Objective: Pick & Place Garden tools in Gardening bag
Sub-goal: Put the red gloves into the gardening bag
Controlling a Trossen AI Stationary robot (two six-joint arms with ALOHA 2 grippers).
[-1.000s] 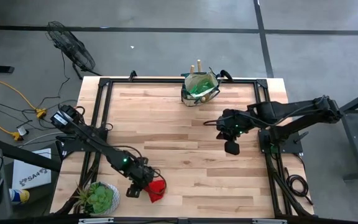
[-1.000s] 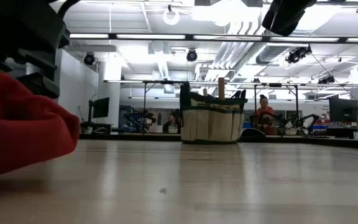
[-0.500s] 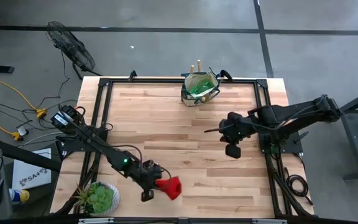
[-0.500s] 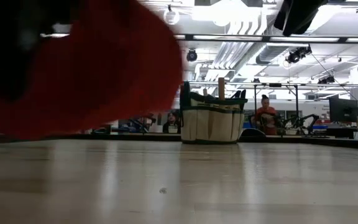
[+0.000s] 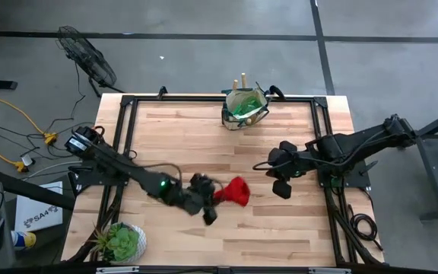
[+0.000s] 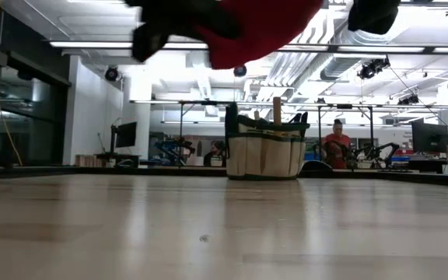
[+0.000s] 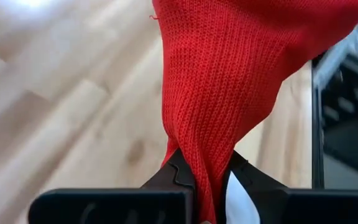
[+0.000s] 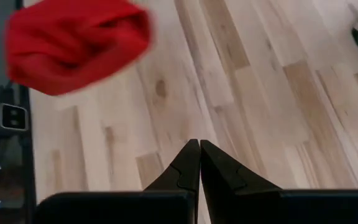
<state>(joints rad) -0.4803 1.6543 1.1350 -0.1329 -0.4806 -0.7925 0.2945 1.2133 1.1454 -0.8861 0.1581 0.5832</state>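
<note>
A red knitted glove point(image 5: 236, 192) hangs in the air above the middle of the table, and my left gripper point(image 5: 216, 195) is shut on it. The low view shows the red glove point(image 6: 255, 27) high above the table top. The gardening bag point(image 5: 245, 108), tan with green trim, stands at the table's far edge with wooden handles sticking out of it. My right gripper point(image 5: 267, 164) hovers right of the glove, shut on nothing, its fingertips point(image 8: 199, 163) together. My left gripper pinches a gathered, bunched part of the red glove point(image 7: 202, 167) between its two fingers. The fingers come from the table's left, slanting down. The rest of the glove spreads out beyond the fingertips, lifted clear of the table.
A potted green plant point(image 5: 122, 242) stands at the near left corner. Bare wood point(image 5: 204, 144) lies between the glove and the bag. Beyond the table, the low view shows a person in red point(image 6: 334, 144).
My left gripper has shut on the red glove at the near edge, lifted it off the table and carried it up and toward the table's middle, rolling as it went. My right gripper has turned a little and shifted slightly toward the glove.
</note>
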